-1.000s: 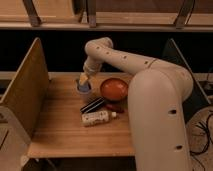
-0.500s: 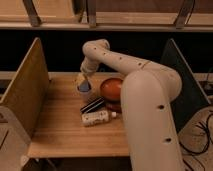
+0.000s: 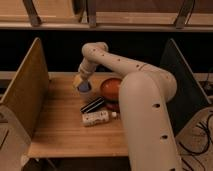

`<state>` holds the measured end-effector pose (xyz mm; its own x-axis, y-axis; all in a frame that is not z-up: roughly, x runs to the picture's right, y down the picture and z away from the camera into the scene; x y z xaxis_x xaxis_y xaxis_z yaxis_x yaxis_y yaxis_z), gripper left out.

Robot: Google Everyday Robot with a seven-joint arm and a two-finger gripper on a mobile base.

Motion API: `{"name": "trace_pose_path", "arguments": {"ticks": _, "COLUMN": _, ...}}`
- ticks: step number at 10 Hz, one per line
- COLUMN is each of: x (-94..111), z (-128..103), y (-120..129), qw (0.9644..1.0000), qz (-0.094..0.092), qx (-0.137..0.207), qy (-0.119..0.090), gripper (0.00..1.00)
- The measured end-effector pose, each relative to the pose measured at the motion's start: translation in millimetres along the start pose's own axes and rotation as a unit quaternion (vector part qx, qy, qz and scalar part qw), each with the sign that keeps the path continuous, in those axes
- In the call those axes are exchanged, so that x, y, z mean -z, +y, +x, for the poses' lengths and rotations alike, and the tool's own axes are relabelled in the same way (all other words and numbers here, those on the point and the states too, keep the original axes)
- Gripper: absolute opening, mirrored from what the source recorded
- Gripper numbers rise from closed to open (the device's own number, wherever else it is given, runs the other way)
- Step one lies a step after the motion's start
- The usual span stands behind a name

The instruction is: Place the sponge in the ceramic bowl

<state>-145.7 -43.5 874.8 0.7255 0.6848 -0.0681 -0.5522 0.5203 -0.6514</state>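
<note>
The sponge (image 3: 80,83), a small blue-grey thing in a pale cup, sits at the back of the wooden table (image 3: 60,132), just left of the ceramic bowl (image 3: 110,88). That bowl is shallow, orange-red and glossy, and the big cream arm hides its right side. The gripper (image 3: 83,76) hangs at the end of that arm, directly over the sponge and down at its top. The sponge stays left of the bowl's rim, outside it.
A black-and-white striped flat item (image 3: 93,105) lies in front of the bowl, with a white bottle (image 3: 98,118) on its side just nearer. Upright wooden panels (image 3: 25,92) flank the table left and right. The arm's bulk covers the table's right part.
The arm's thick elbow section has swung left and closer, hiding more of the bowl and table. The gripper end has moved a little left and down over the sponge, which has not shifted.
</note>
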Motion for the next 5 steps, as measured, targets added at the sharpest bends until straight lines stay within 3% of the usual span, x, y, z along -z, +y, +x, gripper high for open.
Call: {"name": "trace_pose_path", "arguments": {"ticks": 5, "x": 7.0, "z": 1.2, "y": -6.2, "qw": 0.9999, "qz": 0.014, "qx": 0.007, "qy": -0.003, "gripper": 0.04}}
